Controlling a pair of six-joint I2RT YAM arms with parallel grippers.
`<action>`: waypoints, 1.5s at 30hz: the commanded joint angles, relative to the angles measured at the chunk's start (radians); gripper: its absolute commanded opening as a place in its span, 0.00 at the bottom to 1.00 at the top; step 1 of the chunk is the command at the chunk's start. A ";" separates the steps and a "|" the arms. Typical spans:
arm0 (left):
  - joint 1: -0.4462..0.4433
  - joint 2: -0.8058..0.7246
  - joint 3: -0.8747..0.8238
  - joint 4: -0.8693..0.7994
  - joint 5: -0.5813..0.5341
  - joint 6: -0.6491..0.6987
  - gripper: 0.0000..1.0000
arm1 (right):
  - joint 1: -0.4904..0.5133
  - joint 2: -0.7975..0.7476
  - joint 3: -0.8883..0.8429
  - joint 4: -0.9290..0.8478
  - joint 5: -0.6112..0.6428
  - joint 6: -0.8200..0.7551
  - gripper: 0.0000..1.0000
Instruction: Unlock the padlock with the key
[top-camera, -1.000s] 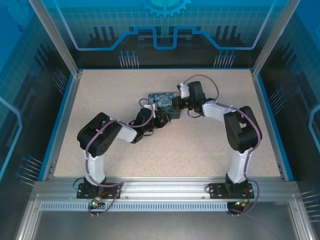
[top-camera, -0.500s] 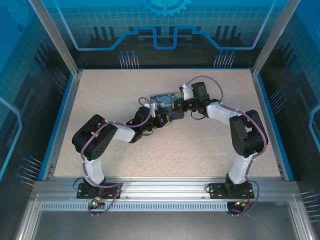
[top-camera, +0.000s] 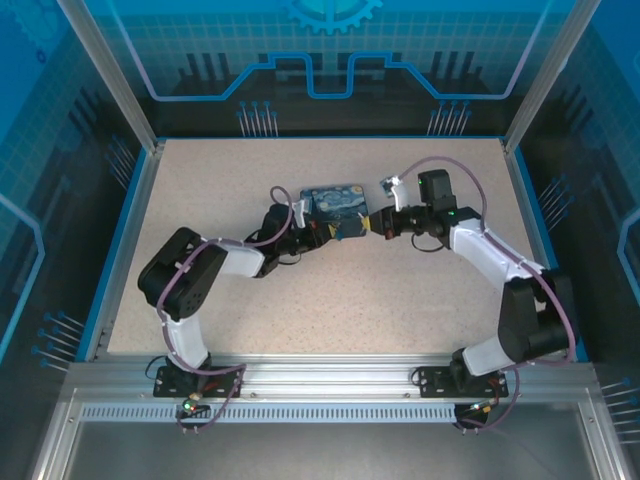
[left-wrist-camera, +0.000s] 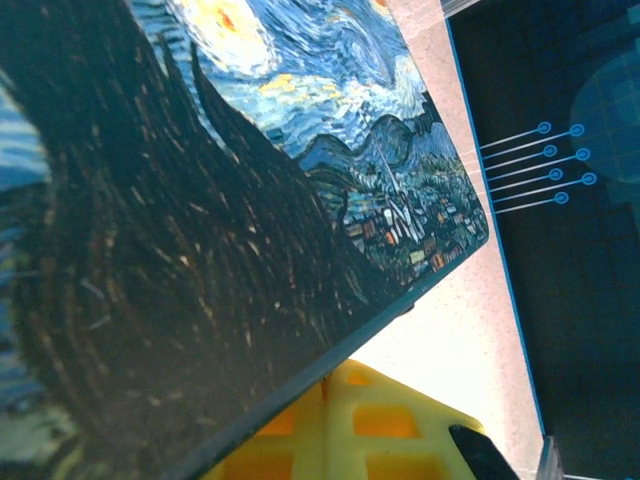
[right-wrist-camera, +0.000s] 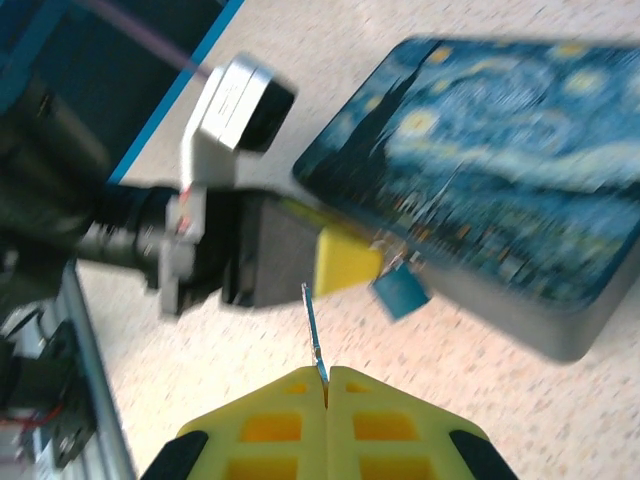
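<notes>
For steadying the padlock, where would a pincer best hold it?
Probably by its body, across the flat faces, from the side: the padlock hangs off the painted box's edge, and the key in the right pincer points toward it.

Brightly and evenly lit from above, with only short, soft shadows under the arms on the speckled table. Crisp throughout from overhead. Smeared by motion blur at the right wrist, softening the painted box and thin key. Darker and close-up at the left wrist, blurred toward the near corner.
</notes>
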 joint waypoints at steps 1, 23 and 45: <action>0.024 -0.041 0.040 -0.001 0.087 -0.030 0.00 | 0.006 -0.040 -0.064 -0.133 -0.114 -0.073 0.00; 0.083 -0.082 -0.009 0.057 0.241 -0.053 0.00 | 0.058 0.236 -0.014 0.031 -0.182 -0.034 0.00; 0.084 -0.074 -0.023 0.095 0.259 -0.054 0.00 | 0.050 0.372 0.130 -0.062 -0.153 -0.098 0.00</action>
